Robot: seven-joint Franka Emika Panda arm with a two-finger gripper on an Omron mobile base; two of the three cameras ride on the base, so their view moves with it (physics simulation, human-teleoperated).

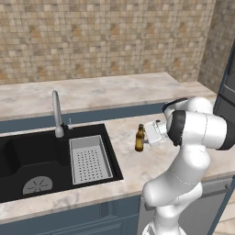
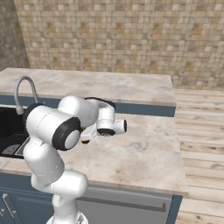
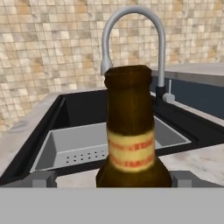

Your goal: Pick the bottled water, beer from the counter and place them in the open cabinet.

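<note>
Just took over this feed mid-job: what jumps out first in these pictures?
The beer looms in the hand view, standing upright on the counter just right of the black sink, between the fingertips of the open hand, not yet gripped. Behind it the curved silver faucet arches over the grey perforated tray in the sink. The white arm reaches in from the lower right of the left base view.
</note>
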